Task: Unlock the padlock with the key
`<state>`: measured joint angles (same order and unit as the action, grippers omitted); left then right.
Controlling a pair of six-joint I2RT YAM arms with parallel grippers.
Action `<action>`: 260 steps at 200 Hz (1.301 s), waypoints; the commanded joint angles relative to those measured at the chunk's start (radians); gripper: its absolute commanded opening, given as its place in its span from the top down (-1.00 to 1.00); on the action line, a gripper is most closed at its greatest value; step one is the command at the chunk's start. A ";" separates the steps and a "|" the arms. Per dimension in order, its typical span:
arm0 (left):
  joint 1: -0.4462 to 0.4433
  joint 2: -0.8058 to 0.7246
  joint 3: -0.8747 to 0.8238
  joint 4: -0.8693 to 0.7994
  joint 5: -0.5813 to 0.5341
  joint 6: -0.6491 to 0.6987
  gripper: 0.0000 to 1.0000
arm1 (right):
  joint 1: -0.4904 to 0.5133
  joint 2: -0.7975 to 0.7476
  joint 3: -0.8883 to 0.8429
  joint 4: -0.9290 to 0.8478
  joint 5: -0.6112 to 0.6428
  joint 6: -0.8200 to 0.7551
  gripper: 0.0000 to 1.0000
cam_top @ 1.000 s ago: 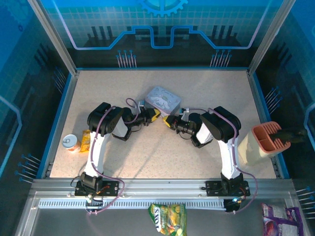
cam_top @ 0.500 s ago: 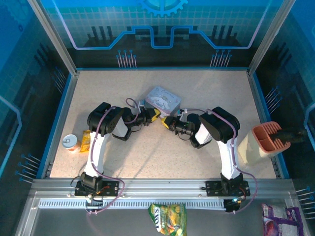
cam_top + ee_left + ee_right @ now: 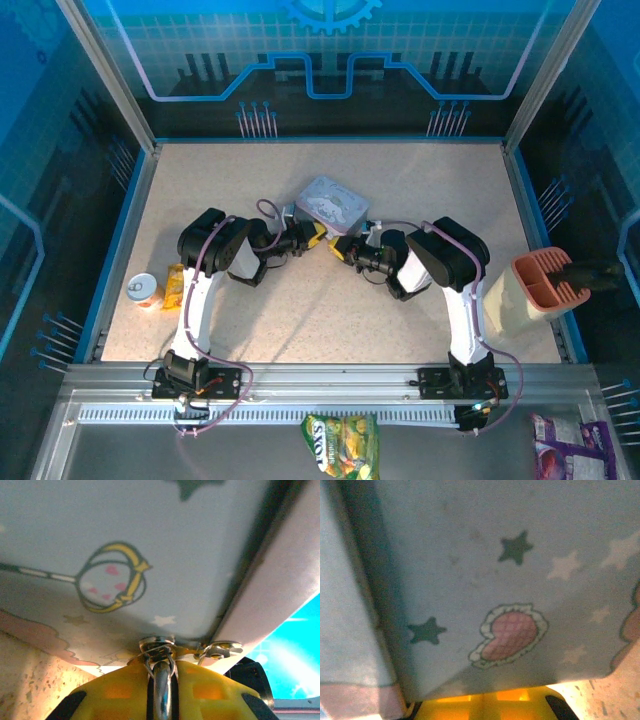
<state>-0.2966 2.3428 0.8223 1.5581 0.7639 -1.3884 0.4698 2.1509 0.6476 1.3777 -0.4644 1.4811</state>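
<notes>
The padlock is risking a missed key if the silver piece (image 3: 161,680) the left fingers (image 3: 115,692) are pinching twists; right fingers (image 3: 512,711) are pressing together.

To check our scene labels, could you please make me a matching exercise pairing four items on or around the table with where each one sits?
1. grey rectangular cartoon-print tin
2. small round silver-topped can
3. peach slotted plastic holder
4. green-and-yellow snack bag

a. right edge of the speckled table
b. outside the table, on its near side
c. left edge
d. middle

Pairs: 1-d, 2-c, 3-a, 4-b
</notes>
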 commanded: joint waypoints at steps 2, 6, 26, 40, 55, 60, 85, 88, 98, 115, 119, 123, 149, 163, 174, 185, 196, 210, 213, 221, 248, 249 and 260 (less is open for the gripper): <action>-0.004 0.101 -0.036 -0.188 0.044 0.029 1.00 | -0.012 -0.041 0.004 0.046 -0.014 -0.014 1.00; -0.004 0.101 -0.037 -0.188 0.044 0.028 1.00 | -0.011 -0.046 0.004 0.045 -0.016 -0.016 1.00; -0.001 0.101 -0.037 -0.190 0.046 0.030 1.00 | -0.012 -0.067 -0.003 0.044 -0.022 -0.017 1.00; 0.001 0.101 -0.037 -0.190 0.042 0.031 1.00 | -0.013 -0.071 -0.009 0.044 -0.022 -0.016 1.00; 0.001 0.101 -0.036 -0.190 0.043 0.027 1.00 | -0.011 -0.075 -0.012 0.045 -0.025 -0.010 1.00; 0.001 0.101 -0.037 -0.189 0.042 0.025 1.00 | -0.007 -0.078 -0.015 0.046 -0.026 -0.010 1.00; 0.001 0.101 -0.035 -0.190 0.039 0.026 1.00 | -0.005 -0.099 -0.029 0.041 -0.023 -0.013 1.00; 0.002 0.101 -0.035 -0.190 0.038 0.026 1.00 | -0.005 -0.100 -0.032 0.043 -0.022 -0.012 1.00; 0.002 0.102 -0.035 -0.190 0.038 0.027 1.00 | -0.005 -0.104 -0.038 0.044 -0.017 -0.014 1.00; 0.002 0.102 -0.037 -0.190 0.037 0.028 1.00 | -0.005 -0.111 -0.044 0.040 -0.016 -0.026 1.00; 0.002 0.102 -0.037 -0.190 0.038 0.029 1.00 | -0.005 -0.110 -0.045 0.040 -0.017 -0.028 1.00; 0.002 0.102 -0.037 -0.190 0.038 0.030 1.00 | -0.005 -0.108 -0.043 0.040 -0.017 -0.029 1.00; 0.002 0.104 -0.039 -0.187 0.039 0.027 1.00 | -0.004 -0.083 -0.030 0.032 -0.014 -0.023 1.00; 0.004 0.104 -0.039 -0.180 0.038 0.023 1.00 | -0.007 -0.065 -0.031 0.045 -0.014 -0.015 1.00; 0.004 0.105 -0.037 -0.183 0.038 0.021 1.00 | -0.008 -0.060 -0.035 0.046 -0.015 -0.019 1.00; 0.004 0.105 -0.035 -0.182 0.038 0.020 1.00 | -0.007 -0.056 -0.037 0.045 -0.031 -0.025 1.00; 0.004 0.107 -0.034 -0.183 0.036 0.018 1.00 | -0.005 -0.059 -0.044 0.044 -0.038 -0.031 1.00; 0.004 0.107 -0.033 -0.181 0.034 0.018 1.00 | -0.008 -0.062 -0.056 0.024 -0.037 -0.038 1.00; 0.004 0.107 -0.033 -0.178 0.034 0.018 1.00 | -0.008 -0.062 -0.059 0.024 -0.035 -0.041 1.00; 0.004 0.107 -0.035 -0.178 0.035 0.017 1.00 | -0.011 -0.057 -0.067 0.028 -0.031 -0.048 1.00; 0.005 0.107 -0.037 -0.177 0.036 0.018 1.00 | -0.013 -0.021 -0.058 0.046 -0.037 -0.032 1.00; 0.005 0.107 -0.038 -0.177 0.036 0.018 1.00 | -0.013 -0.020 -0.057 0.044 -0.037 -0.032 1.00; 0.005 0.108 -0.038 -0.176 0.037 0.019 1.00 | -0.011 -0.012 -0.051 0.046 -0.036 -0.035 1.00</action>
<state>-0.2916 2.3497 0.8238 1.5696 0.7826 -1.3891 0.4686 2.0998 0.5934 1.3930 -0.4835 1.4624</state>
